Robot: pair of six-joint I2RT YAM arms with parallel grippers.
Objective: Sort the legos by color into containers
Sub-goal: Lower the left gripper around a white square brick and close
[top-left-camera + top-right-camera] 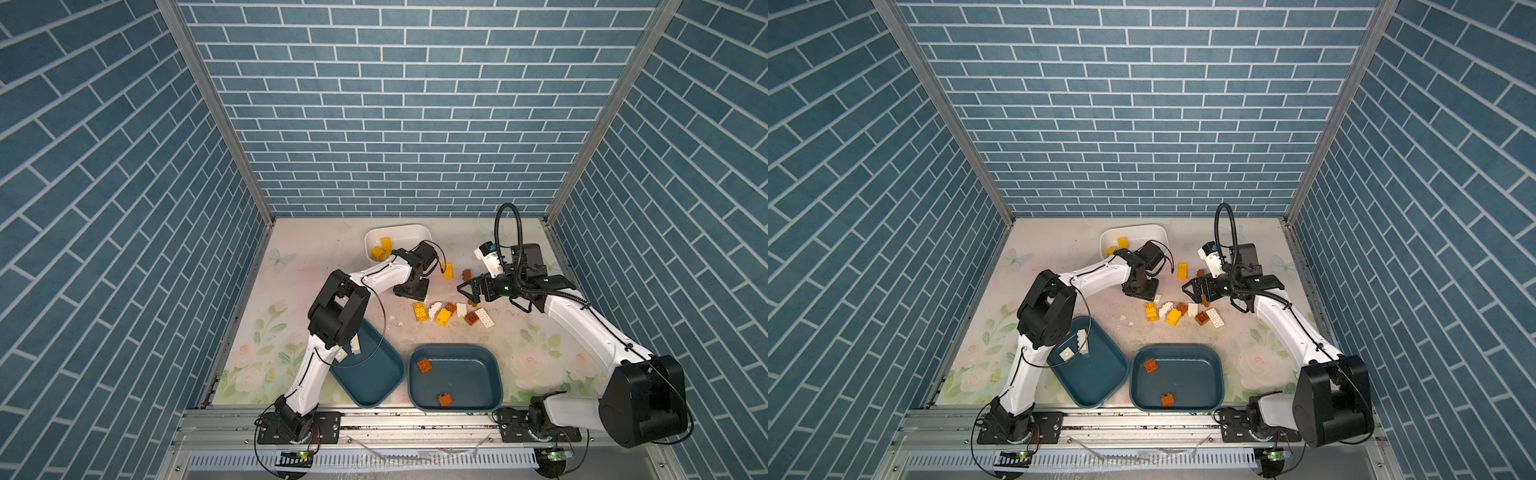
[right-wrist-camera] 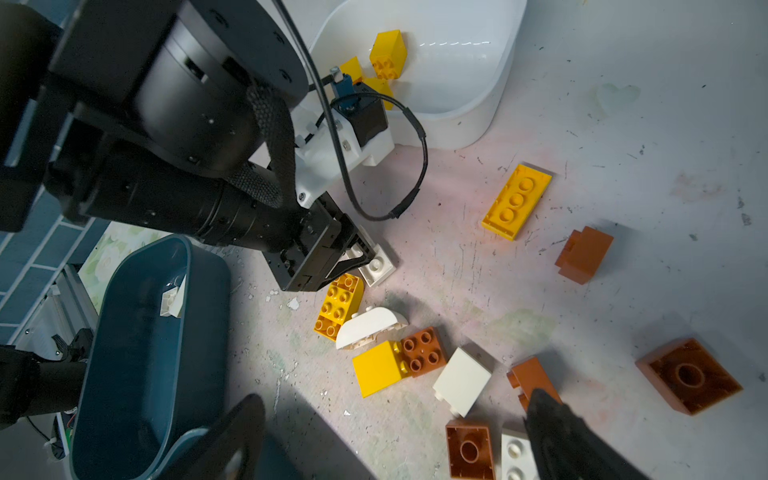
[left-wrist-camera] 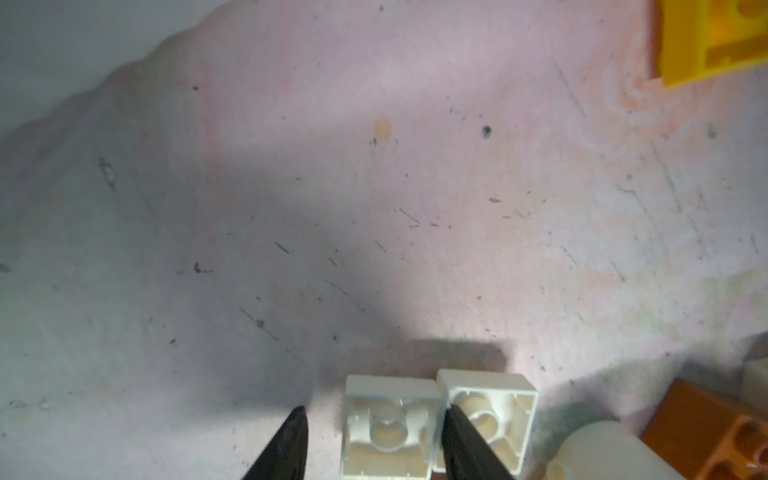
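Observation:
My left gripper [image 3: 376, 432] points down at the mat and straddles an upturned white lego [image 3: 390, 424]. One finger lies against the brick's side, wedged between it and a second white lego [image 3: 494, 415]. The other finger stands a small gap away, so the jaws are open. In a top view the left gripper [image 1: 411, 291] hides the bricks only in part. My right gripper [image 1: 467, 293] hovers wide open and empty over the mixed pile of legos [image 1: 451, 313]. The white container [image 1: 399, 232] holds yellow legos [image 1: 381, 248], one teal container [image 1: 374, 382] white ones, the other [image 1: 469, 382] brown ones [image 1: 424, 365].
A flat yellow lego [image 2: 517, 201] and a brown one [image 2: 584, 253] lie apart from the pile, towards the white tub. White crumbs [image 2: 293, 303] dot the mat. Blue brick-pattern walls close in three sides, and a metal rail [image 1: 415, 422] runs along the front.

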